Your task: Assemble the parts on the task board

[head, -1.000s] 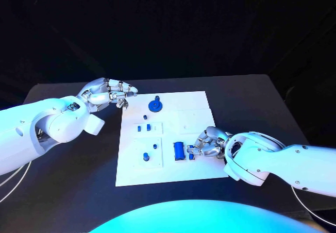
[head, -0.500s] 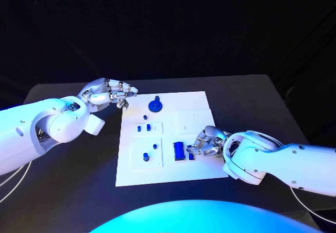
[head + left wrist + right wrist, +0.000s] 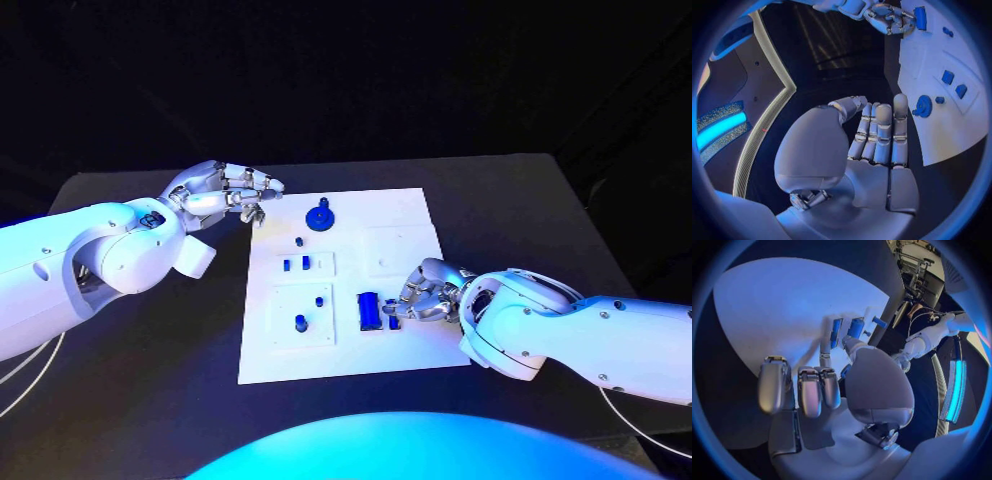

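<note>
Left hand [image 3: 219,190] curled empty off the task board [image 3: 411,215] corner; right hand's [image 3: 430,292] grip unclear

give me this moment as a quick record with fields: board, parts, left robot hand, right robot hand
board: white task board flat in the middle of the black table
parts: round blue part near the far edge; pair of small blue parts mid-board; blue peg nearer the robot; long blue part beside the right robot hand
left robot hand: left robot hand off the board's far left corner, fingers curled in, holding nothing
right robot hand: right robot hand over the board, fingertips at a small blue part next to the long one; grip cannot be confirmed
</note>
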